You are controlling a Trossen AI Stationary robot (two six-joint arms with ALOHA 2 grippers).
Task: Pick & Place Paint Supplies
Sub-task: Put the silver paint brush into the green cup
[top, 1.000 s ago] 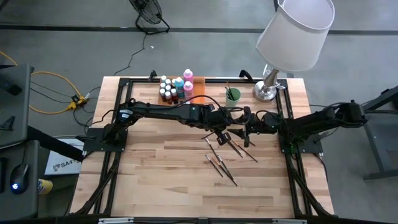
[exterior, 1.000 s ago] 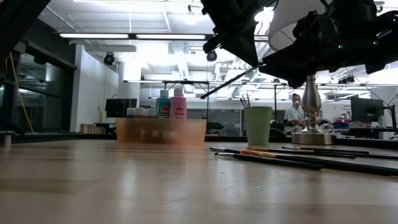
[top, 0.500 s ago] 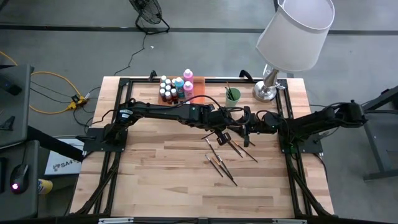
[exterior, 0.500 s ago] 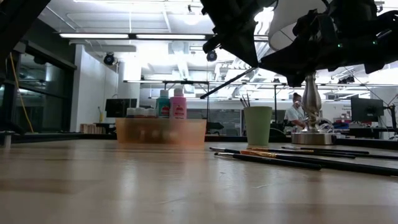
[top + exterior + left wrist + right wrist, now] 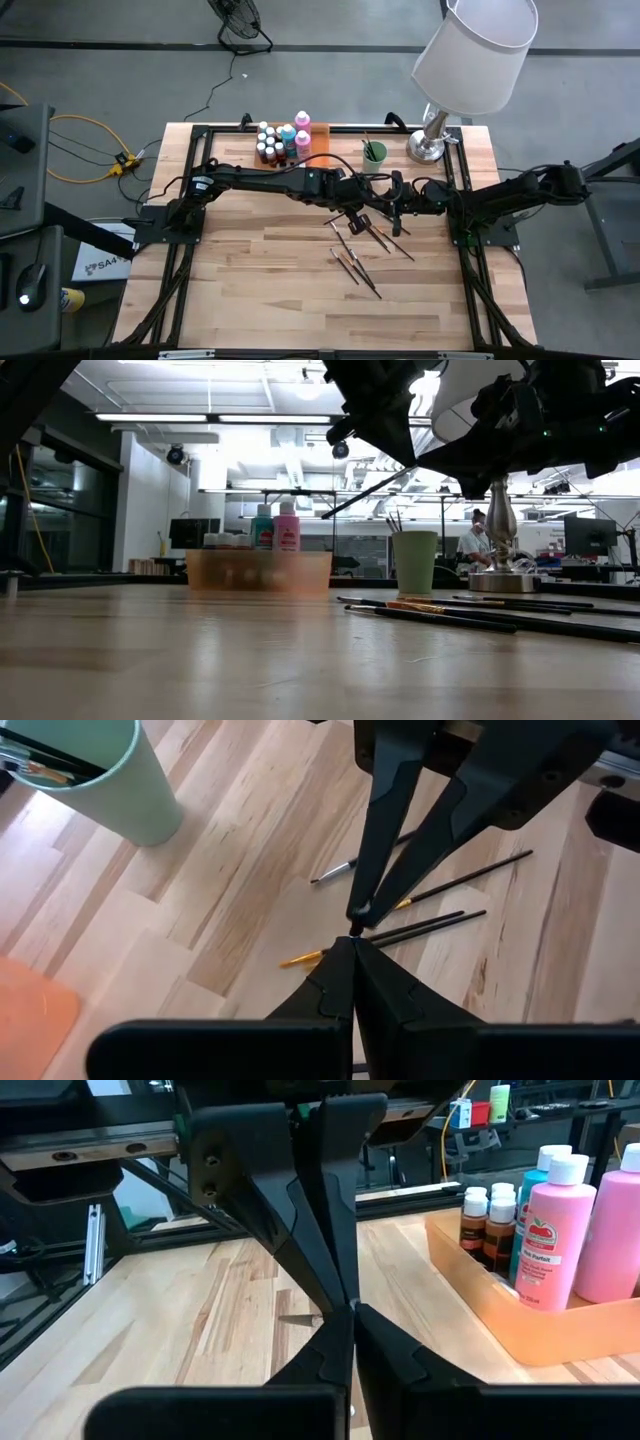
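1. A red round logo shows on the label of the pink bottle point(image 5: 548, 1240) in the right wrist view, but the words are too small to read.
2. Only the low view shows a person point(image 5: 468, 544) far behind the desk point(image 5: 260, 290), beside the lamp point(image 5: 470, 60).
3. The orange tray point(image 5: 318, 133) holds the paint bottles point(image 5: 280, 140) at the back of the desk. The green cup point(image 5: 374, 153) holds some brushes.
4. Loose paintbrushes point(image 5: 358, 270) lie on the desk in the middle.
5. The left gripper point(image 5: 357, 222) and the right gripper point(image 5: 393, 203) meet tip to tip above these brushes. Both have their fingers together; a thin brush held between them cannot be made out.
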